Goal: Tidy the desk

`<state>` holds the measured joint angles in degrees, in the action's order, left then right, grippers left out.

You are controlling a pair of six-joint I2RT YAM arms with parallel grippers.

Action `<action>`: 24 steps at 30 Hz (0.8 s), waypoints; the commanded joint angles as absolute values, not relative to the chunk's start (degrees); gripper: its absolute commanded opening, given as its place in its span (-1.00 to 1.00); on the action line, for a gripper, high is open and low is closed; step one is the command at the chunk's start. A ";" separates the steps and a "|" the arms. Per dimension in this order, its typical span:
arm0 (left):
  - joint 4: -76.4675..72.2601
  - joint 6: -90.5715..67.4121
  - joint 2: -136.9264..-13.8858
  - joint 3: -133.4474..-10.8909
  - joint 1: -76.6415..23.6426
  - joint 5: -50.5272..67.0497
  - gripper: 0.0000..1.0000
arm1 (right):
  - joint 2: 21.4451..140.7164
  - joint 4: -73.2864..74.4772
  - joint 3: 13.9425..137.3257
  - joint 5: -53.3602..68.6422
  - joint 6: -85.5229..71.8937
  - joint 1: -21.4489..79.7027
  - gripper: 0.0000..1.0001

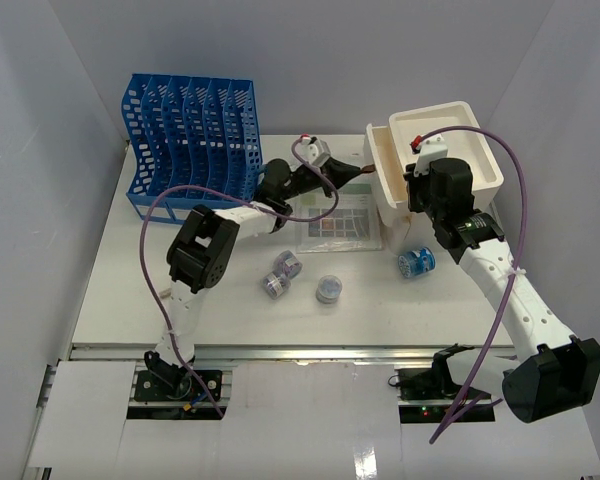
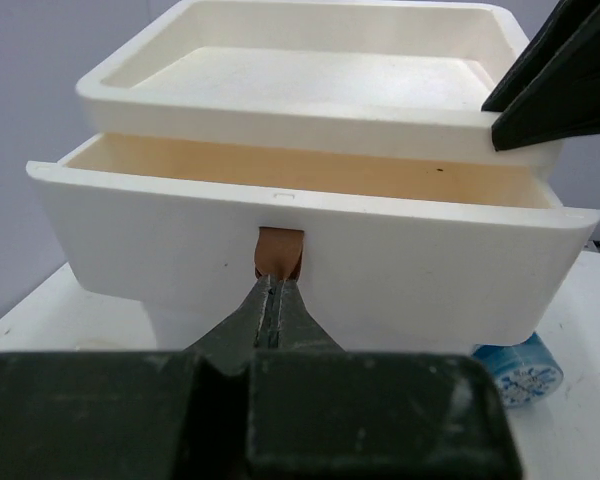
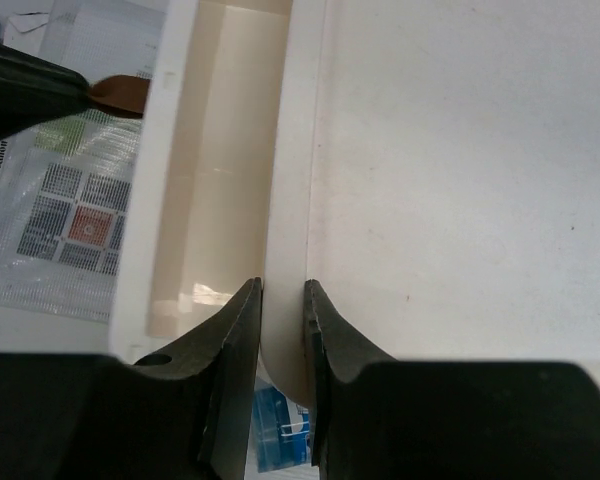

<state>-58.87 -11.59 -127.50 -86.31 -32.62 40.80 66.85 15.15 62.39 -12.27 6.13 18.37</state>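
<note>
While the left gripper is pinched fully shut on the little brown pull tab in the middle of the drawer front, the right gripper is only open a crack. Its two fingers straddle the rim wall of the cream cabinet on the drawer's side and look clamped onto it. The drawer itself sits partly pulled out, sticking out toward the left arm in the top view. Everything is on the desk, the big white tabletop that fills the middle of the top view, with a metal rail along its near edge. The blue file rack stands at its far left corner and the cabinet at the far right. A mesh pouch with a printed sheet inside lies flat just beside the cabinet, under the left gripper. Three small rolls sit near the middle of the desk, and a blue roll lies near the front of the cabinet, right next to the right arm.
</note>
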 commanded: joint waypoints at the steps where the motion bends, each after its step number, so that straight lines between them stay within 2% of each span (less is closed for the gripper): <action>1: -63.10 -13.77 -119.63 -77.30 -28.47 44.27 -1.00 | 68.97 20.16 61.49 -12.71 5.07 17.55 -0.58; 5: -61.85 -12.85 -117.53 -75.08 -27.77 45.70 -1.00 | 69.33 19.79 61.77 -11.95 6.16 17.07 -0.33; 7: -61.13 -12.91 -117.35 -75.30 -27.77 45.87 -0.78 | 69.35 19.61 61.95 -9.91 7.46 16.89 -0.03; 9: -60.55 -13.61 -116.94 -75.21 -27.77 44.47 -0.06 | 68.79 19.77 62.35 -8.12 9.22 16.88 0.59; 10: -60.48 -14.26 -116.58 -74.99 -27.77 42.95 0.26 | 68.49 19.78 62.64 -7.53 10.67 16.88 0.96; 11: -60.08 -14.33 -115.53 -74.81 -27.77 41.95 0.67 | 67.84 19.70 62.82 -5.60 11.90 16.88 0.87; 12: -59.75 -14.33 -114.95 -74.40 -27.77 40.94 0.86 | 66.70 19.74 63.12 -3.68 13.67 16.88 0.82; 13: -59.53 -14.26 -114.04 -73.93 -27.77 40.00 0.95 | 65.35 19.81 63.44 -2.24 15.51 16.88 0.80; 17: -56.78 -13.55 -108.54 -72.63 -27.27 37.16 0.96 | 59.35 20.56 64.60 5.78 23.06 16.88 0.80; 24: -37.74 -9.94 -92.97 -68.93 -25.97 30.65 0.96 | 50.84 28.78 65.64 19.15 33.68 16.61 0.80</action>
<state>-49.05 -12.59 -104.78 -70.52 -26.83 35.76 53.59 22.32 63.06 8.57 25.25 16.88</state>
